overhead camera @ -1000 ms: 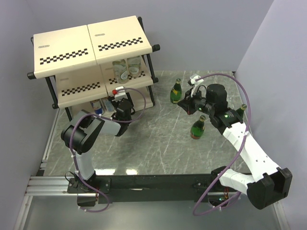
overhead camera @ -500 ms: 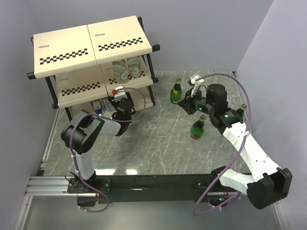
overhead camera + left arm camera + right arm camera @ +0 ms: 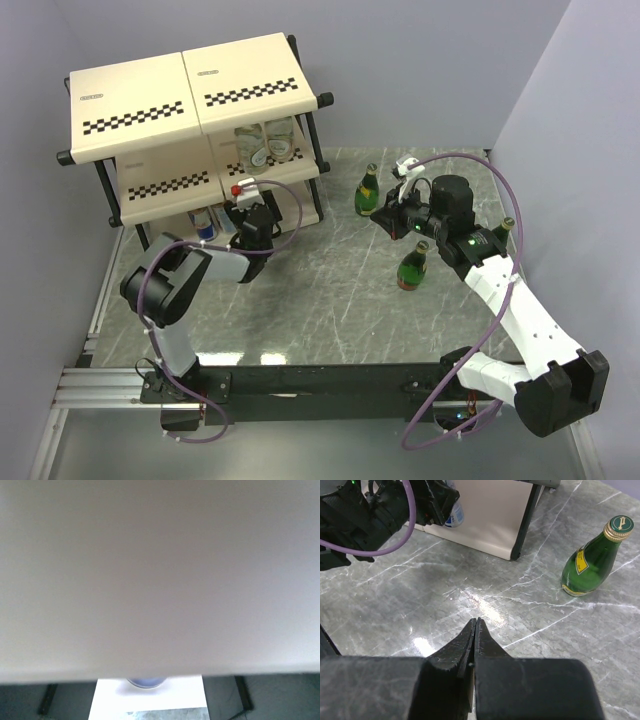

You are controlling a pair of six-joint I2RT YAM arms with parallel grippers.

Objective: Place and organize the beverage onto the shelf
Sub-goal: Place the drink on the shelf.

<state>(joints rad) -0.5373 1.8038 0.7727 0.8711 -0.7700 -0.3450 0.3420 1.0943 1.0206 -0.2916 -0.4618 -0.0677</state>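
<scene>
Three green glass gold-capped bottles (image 3: 412,266) stand on the grey marble table (image 3: 320,310), unshelved. My right gripper (image 3: 475,625) hasn't moved, fingers clenched on nothing. Left gripper (image 3: 243,212) is still in the cream checkered three-tier shelf (image 3: 190,95), bottom tier, by the blue-silver cans (image 3: 203,220). Can't tell its grip. Probably seating a can.

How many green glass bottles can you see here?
3 green bottles: one stands near the shelf's right corner, one mid-table by the right arm, one far right, mostly hidden behind that arm. More might sit unseen on the shelf.
</scene>
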